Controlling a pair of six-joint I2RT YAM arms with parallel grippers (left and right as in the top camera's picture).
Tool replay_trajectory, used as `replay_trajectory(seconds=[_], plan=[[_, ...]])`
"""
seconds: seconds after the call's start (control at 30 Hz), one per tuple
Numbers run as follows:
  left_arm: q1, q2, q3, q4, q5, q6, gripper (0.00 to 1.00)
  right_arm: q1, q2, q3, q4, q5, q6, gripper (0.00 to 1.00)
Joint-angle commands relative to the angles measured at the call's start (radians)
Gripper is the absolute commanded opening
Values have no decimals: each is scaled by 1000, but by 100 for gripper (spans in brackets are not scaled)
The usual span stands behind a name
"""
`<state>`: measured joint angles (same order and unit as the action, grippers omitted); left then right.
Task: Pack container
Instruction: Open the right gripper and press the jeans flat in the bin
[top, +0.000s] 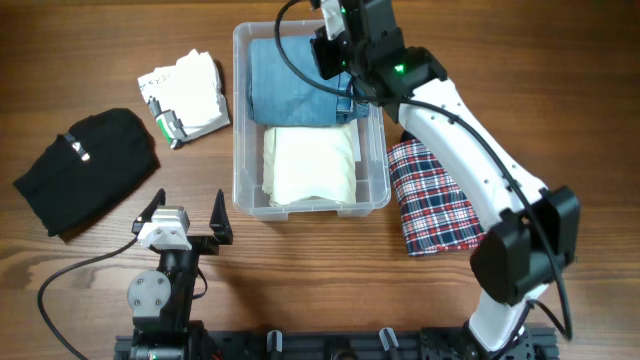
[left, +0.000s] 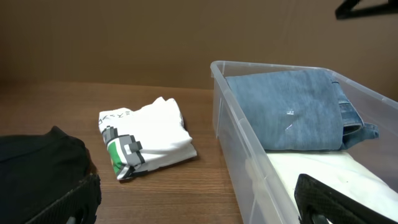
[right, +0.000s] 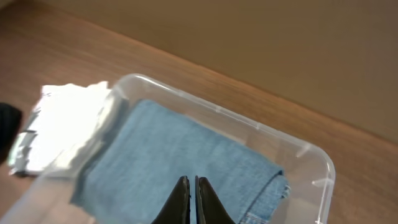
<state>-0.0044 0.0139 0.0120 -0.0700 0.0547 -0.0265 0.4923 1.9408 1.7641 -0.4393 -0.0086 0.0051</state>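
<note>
Right gripper (right: 191, 182) clenched, seemingly empty, over jeans (top: 295, 85) in container (top: 240, 120). Left gripper (top: 185, 210) released. Best to lower onto the jeans, then adjust them.

Brown wood-grain table (top: 80, 90), bearing:
- clear rectangular plastic container (top: 240, 150), centre
- folded white printed T-shirt (top: 190, 92), near its left wall
- folded black fabric garment (top: 88, 168), far left
- folded red, navy and white plaid cloth (top: 432, 205), just beside its right wall
</note>
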Motion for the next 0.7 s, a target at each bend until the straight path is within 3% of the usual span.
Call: replay_trajectory(seconds=[0.0,0.3,0.67], plan=[[-5,-3,-6,-1,15,19,100,-12,100,14,12,31,47,4],[-5,-3,-6,-1,15,19,100,-12,261,14,21,9,51,4],[-5,-3,-6,-1,15,19,100,-15,311,14,-44,18,72,5]])
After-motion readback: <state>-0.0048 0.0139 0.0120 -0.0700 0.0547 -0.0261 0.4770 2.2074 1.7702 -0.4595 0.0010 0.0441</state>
